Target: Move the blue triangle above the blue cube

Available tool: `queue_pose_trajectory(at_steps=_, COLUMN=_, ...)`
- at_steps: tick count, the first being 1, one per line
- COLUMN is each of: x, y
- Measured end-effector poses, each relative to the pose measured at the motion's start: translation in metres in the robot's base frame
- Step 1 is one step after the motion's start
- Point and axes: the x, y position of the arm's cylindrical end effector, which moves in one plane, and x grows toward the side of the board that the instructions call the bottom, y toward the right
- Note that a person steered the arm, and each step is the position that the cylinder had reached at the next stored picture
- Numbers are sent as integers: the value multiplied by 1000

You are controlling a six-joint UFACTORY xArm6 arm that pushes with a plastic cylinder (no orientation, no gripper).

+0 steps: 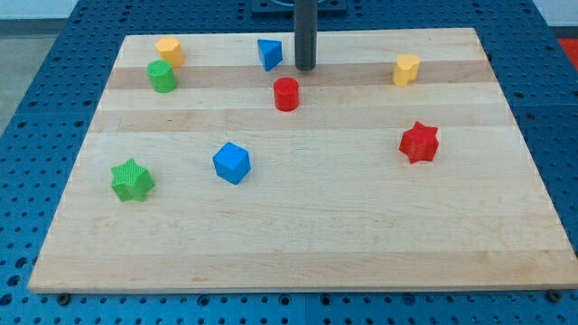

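The blue triangle (269,53) stands near the view's top edge of the wooden board (298,235), left of centre. The blue cube (231,162) sits lower on the board, below and a little left of the triangle. My tip (305,69) is just right of the blue triangle, a small gap apart, and above the red cylinder (286,94).
A yellow block (169,50) and a green cylinder (163,77) sit at the top left. A green star (132,180) is at the left. A yellow block (406,69) is at the top right and a red star (419,142) at the right.
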Motion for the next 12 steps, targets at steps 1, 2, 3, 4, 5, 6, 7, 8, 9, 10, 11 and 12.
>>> queue_pose_trajectory(at_steps=1, x=-11, y=-3)
queue_pose_trajectory(at_steps=2, x=-25, y=-12)
queue_pose_trajectory(at_steps=3, x=-46, y=-26)
queue_pose_trajectory(at_steps=4, x=-46, y=-26)
queue_pose_trajectory(at_steps=5, x=-38, y=-38)
queue_pose_trajectory(at_steps=6, x=-20, y=-49)
queue_pose_trajectory(at_steps=7, x=-20, y=-49)
queue_pose_trajectory(at_steps=8, x=-15, y=-56)
queue_pose_trajectory(at_steps=9, x=6, y=-77)
queue_pose_trajectory(at_steps=10, x=29, y=-92)
queue_pose_trajectory(at_steps=11, x=47, y=-95)
queue_pose_trajectory(at_steps=12, x=64, y=-95)
